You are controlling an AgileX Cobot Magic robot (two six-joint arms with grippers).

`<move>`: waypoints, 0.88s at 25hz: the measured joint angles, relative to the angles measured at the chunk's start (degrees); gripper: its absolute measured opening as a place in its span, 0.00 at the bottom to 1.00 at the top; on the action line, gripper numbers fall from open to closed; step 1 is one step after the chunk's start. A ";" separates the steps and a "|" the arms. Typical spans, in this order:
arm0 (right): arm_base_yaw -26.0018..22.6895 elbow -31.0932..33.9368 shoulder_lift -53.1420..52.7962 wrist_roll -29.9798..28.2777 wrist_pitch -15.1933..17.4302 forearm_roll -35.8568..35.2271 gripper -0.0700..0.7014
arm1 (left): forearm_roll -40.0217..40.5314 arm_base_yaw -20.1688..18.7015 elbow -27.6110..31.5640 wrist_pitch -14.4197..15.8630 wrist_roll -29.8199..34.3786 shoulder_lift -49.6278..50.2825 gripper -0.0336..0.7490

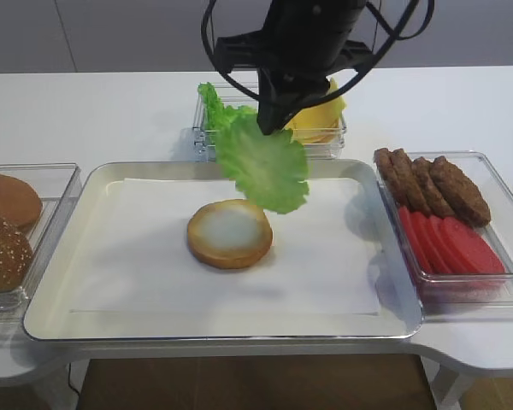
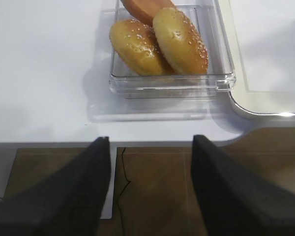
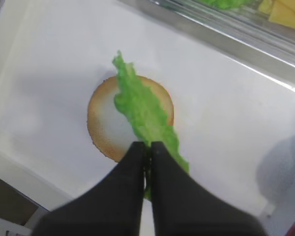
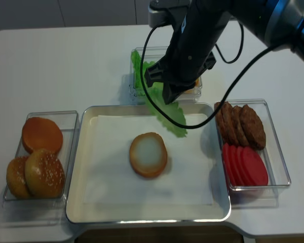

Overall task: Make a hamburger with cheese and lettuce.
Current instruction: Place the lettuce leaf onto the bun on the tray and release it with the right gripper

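The hamburger bun half (image 1: 229, 232) (image 4: 148, 154) (image 3: 103, 130) lies cut face up on white paper in the middle of the metal tray (image 1: 60, 282). A frilled green lettuce leaf (image 1: 265, 166) (image 4: 167, 114) (image 3: 140, 110) hangs in the air above and just behind the bun, edge-on in the right wrist view. My right gripper (image 1: 269, 124) (image 3: 150, 146) (image 4: 169, 96) is shut on the leaf's upper edge. The cheese (image 1: 321, 115) sits in the clear box behind the tray, partly hidden by the arm. My left gripper (image 2: 150, 142) is open and empty, hovering past the table's front edge.
A clear box at the left (image 1: 34, 184) holds sesame buns (image 2: 157, 42) (image 4: 43, 174). At the right, another box (image 1: 496, 192) holds brown patties (image 1: 432, 184) and red tomato slices (image 1: 449, 243). More lettuce (image 1: 218, 111) is bunched in the back box beside the cheese.
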State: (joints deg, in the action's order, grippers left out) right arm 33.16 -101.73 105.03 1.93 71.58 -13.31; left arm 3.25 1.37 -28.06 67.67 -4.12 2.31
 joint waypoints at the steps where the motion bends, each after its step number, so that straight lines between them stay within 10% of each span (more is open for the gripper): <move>1: 0.00 0.00 0.45 0.00 0.00 -0.48 0.13 | 0.00 0.00 0.00 0.00 0.00 0.00 0.54; 22: 1.63 -1.71 2.28 3.03 -0.17 4.74 0.13 | 0.00 0.00 0.00 0.00 0.00 0.00 0.54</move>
State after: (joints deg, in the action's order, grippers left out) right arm 34.80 -103.43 107.31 4.96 71.42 -8.57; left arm 3.25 1.37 -28.06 67.67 -4.12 2.31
